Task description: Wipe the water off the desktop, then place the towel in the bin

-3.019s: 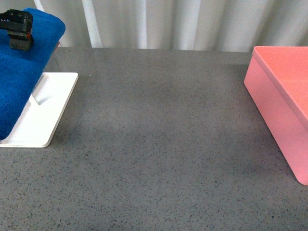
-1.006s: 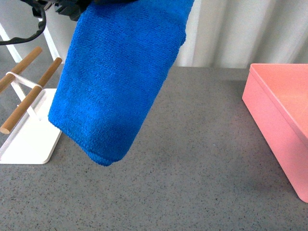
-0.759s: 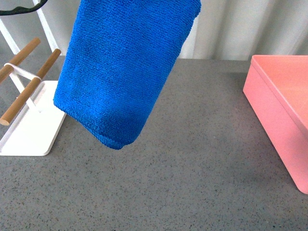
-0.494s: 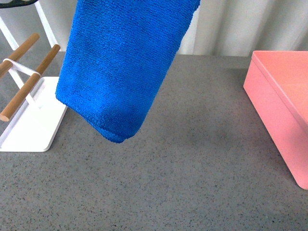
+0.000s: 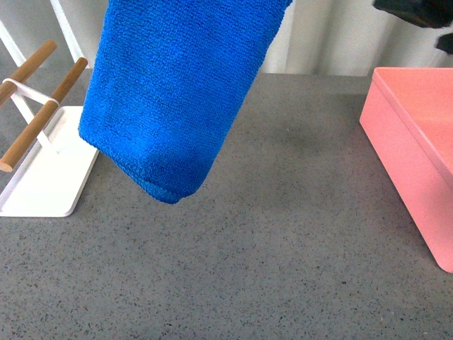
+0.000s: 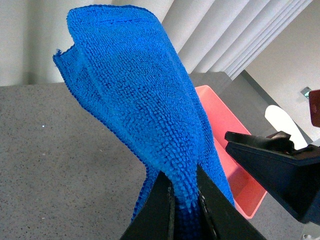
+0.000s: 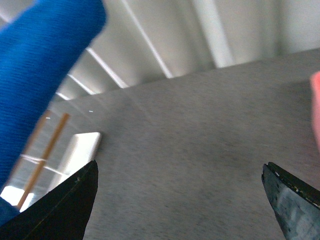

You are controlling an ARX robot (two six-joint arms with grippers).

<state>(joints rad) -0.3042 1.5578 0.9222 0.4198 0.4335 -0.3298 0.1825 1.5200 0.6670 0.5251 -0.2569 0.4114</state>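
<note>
Towel (image 5: pixel 177 92) top cut off | left fingers (image 6: pixel 162 210) pinching it | right fingers (image 7: pixel 70 205) wide | bin (image 5: pixel 417 156) cropped

Item count, front view:

- Towel (image 5: pixel 177 92): one, royal blue.
- Bin (image 5: pixel 410 149): one, salmon pink.
- Counter (image 5: pixel 283 248): one, speckled dark grey.
- Tray (image 5: pixel 49 184): one, flat and white.
- Wooden rods (image 5: pixel 44 115): two, both mounted above the tray.

Item count, wrist views:

- Pincers: two. The left pincer (image 6: pixel 181 175) appears in the left wrist view, and the right pincer (image 7: pixel 179 167) in the right wrist view.
- Fingers per pincer: two.
</note>
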